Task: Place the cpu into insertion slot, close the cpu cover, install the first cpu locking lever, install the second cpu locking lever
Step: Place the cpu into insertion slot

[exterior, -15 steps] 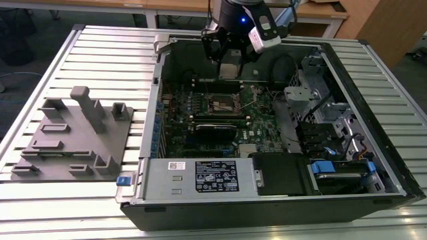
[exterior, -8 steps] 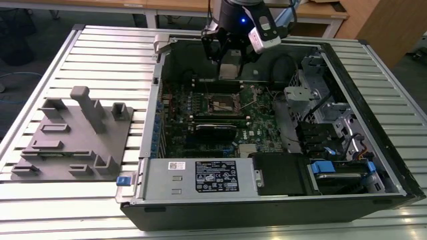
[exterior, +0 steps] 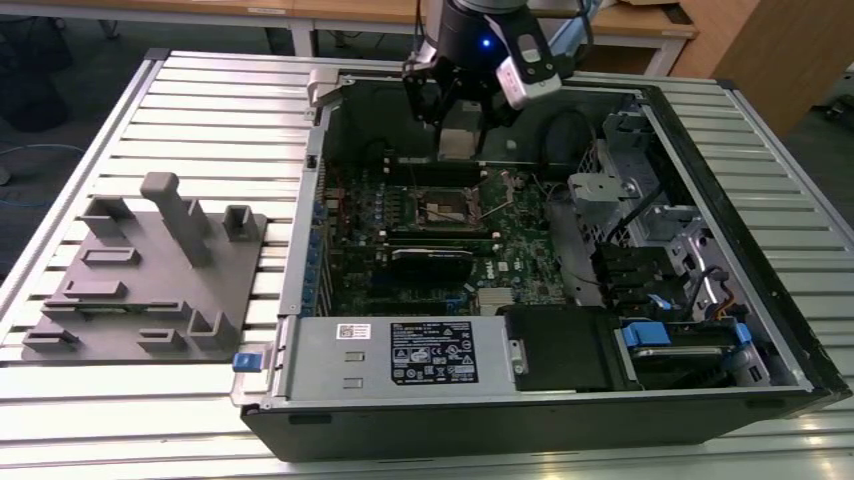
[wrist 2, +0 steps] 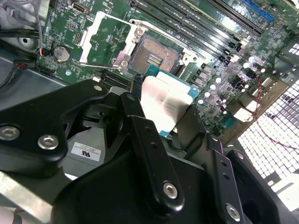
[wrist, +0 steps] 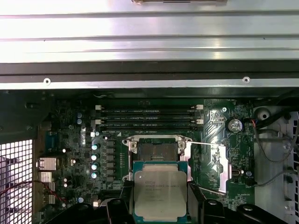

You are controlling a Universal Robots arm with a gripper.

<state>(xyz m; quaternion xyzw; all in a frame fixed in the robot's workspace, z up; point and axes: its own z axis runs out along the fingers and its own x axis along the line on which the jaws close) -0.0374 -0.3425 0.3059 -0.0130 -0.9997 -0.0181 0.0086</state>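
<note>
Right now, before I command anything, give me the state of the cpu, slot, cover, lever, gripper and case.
cpu: held in the gripper above the board, not seated.
gripper: shut on the cpu.
insertion slot: empty, uncovered.
cpu cover: swung open, lying beside the slot.
locking lever: unlatched.
computer case: on its side, panel off.

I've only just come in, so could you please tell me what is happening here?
The arm's gripper is shut on the cpu and holds it above the green motherboard inside the open computer case. The insertion slot is empty, and the cpu cover is swung open beside it. Nothing is seated or locked yet.
</note>
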